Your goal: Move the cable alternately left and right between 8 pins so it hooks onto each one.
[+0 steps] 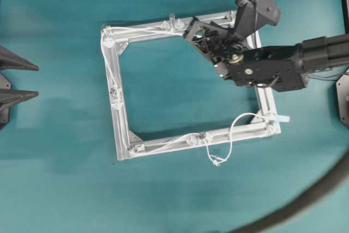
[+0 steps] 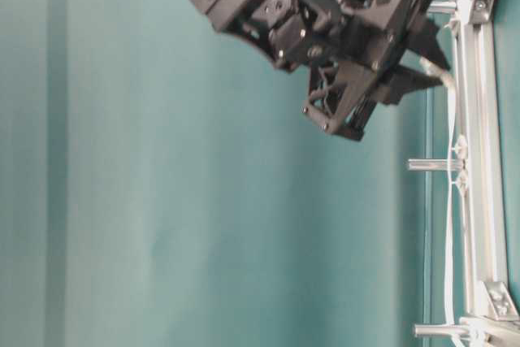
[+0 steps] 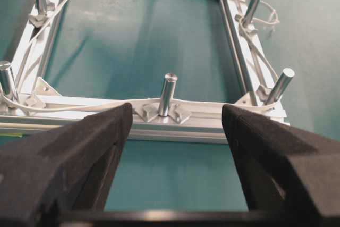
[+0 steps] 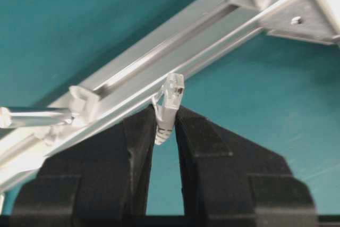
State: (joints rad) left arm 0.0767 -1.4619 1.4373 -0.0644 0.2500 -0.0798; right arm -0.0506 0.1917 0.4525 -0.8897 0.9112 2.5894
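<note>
The white cable runs round the silver frame, along its bottom, left and top bars and past several pins. A loose loop and a knot hang off the bottom right. My right gripper hovers over the top bar near the right corner. In the right wrist view the right gripper is shut on the cable's pale plug, just above the bar. My left gripper rests open at the table's left edge, apart from the frame. In its wrist view the left gripper faces a pin with cable beside it.
A thick dark hose curves across the bottom right corner. The frame lies on a teal table. From table level, pins stick up from the frame rail, with the right gripper above them.
</note>
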